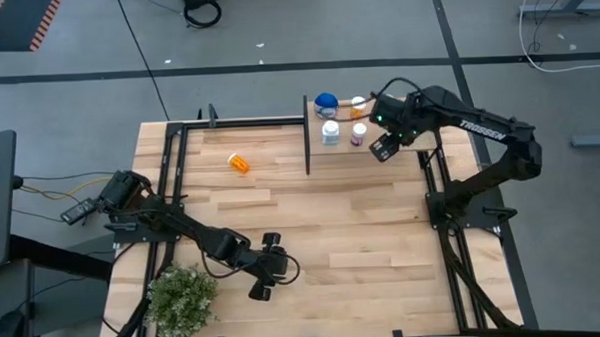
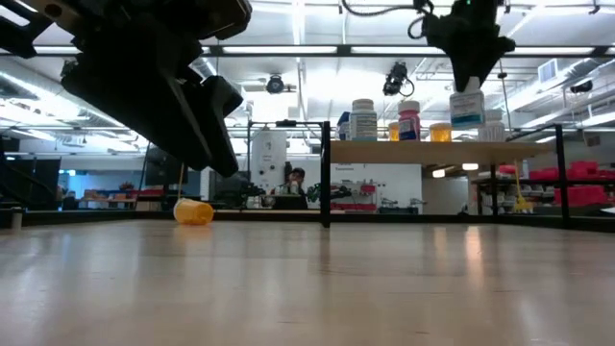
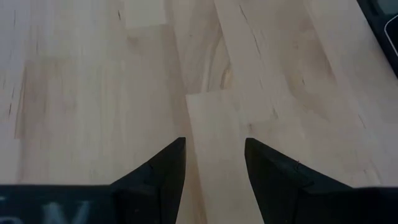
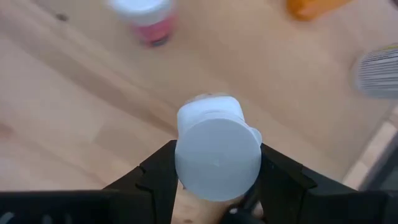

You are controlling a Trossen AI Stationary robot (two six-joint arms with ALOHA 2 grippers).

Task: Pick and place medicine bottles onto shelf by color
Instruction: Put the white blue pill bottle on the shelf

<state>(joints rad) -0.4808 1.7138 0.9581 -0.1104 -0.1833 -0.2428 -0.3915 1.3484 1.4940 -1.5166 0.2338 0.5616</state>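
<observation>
My right gripper (image 4: 217,186) is shut on a white medicine bottle (image 2: 467,108) and holds it over the right part of the shelf (image 1: 342,159). The shelf is a light-wood panel raised on a black frame (image 2: 432,151). On it stand a blue bottle (image 1: 326,105), an orange one (image 1: 358,108), a white one (image 1: 331,132) and a pinkish one (image 1: 359,134). Left of the black divider, an orange bottle (image 1: 239,163) lies on its side. My left gripper (image 3: 214,168) hovers open over bare tabletop near the front edge, with nothing between its fingers. My right gripper pinches the white bottle at its cap end (image 4: 217,155) between the two fingers, one on each side. The fingers come from above, pointing steeply down. The bottle hangs upright below them, its base (image 2: 468,125) just above the shelf surface.
A green potted plant (image 1: 182,301) stands at the table's near left corner, close to my left arm. A black upright divider (image 1: 307,136) separates the shelf from the framed area on its left. Bare planks fill the middle and near right of the table.
</observation>
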